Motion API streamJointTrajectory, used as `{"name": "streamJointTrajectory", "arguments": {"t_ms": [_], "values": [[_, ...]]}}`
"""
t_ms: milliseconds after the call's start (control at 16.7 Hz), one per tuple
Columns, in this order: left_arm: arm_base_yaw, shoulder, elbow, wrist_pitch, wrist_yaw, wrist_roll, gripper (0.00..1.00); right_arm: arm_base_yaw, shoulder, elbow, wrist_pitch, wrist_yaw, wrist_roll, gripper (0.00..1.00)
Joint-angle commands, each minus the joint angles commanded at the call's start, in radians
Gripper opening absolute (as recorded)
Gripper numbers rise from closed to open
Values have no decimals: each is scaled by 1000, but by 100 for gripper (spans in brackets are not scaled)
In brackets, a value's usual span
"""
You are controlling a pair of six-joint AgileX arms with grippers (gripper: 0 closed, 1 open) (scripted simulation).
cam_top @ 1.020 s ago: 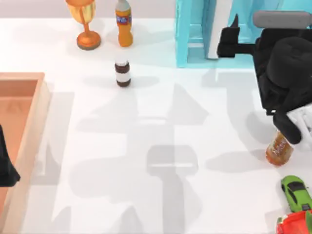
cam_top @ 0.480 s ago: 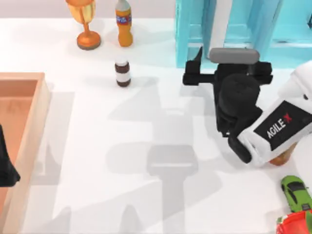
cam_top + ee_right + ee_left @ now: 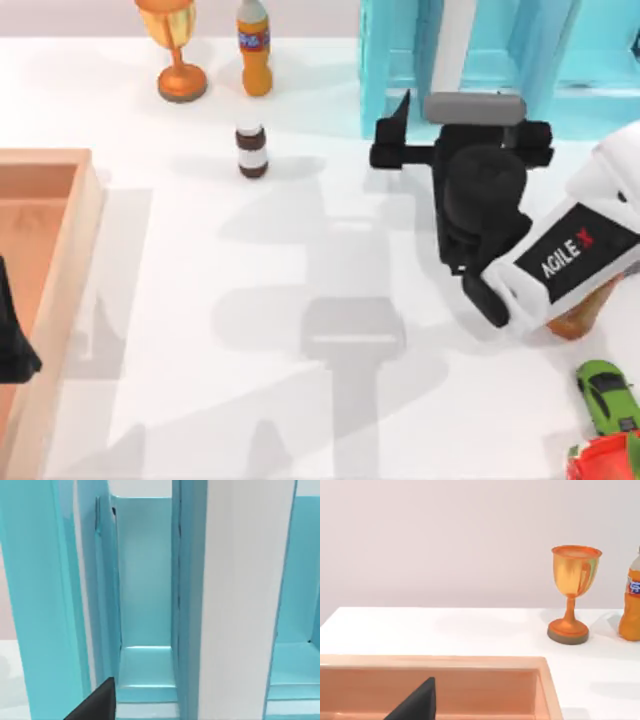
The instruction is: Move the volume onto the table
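Top view: the right claw (image 3: 440, 125) sits just in front of the light-blue shelf unit (image 3: 385, 70) at the far edge of the white surface (image 3: 300, 250), on the right half. The arm is stretched toward a bay of the shelf, evidently so the claw meets the volume (image 3: 455, 45) end-on. The volume stands upright in that bay, its white page edges facing the claw and a teal cover on either side.

In the right wrist view the page block (image 3: 240, 600) rises tall and close, flanked by its teal cover (image 3: 190, 580) and the shelf's blue walls (image 3: 35, 590). One dark fingertip (image 3: 97, 702) of the claw shows low in that view, off to one side of the pages, which suggests the fingers are spread wide to straddle the book rather than closed on it. Nothing is gripped yet; the volume is not yet out of the shelf.

The left arm is parked at the left edge, its claw (image 3: 12, 345) over the wooden tray (image 3: 60, 165); whether its fingers are spread or closed cannot be told.

A small brown bottle (image 3: 252, 150), an orange drink bottle (image 3: 254, 48) and a gold goblet (image 3: 176, 45) stand well to the left of the shelf, clear of the likely pull-out path.
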Motion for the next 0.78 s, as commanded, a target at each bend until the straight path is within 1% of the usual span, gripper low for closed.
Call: {"name": "streamJointTrajectory", "arguments": {"t_ms": [240,540,780], "values": [[0,0,0,0,0,0,100,-22,56,145,-87,-24,-1,100],[0,0,0,0,0,0,100,-80,149,355,-203,-80,-3,100],[0,0,0,0,0,0,100,-107,184,427,-239,-106,-3,100]]}}
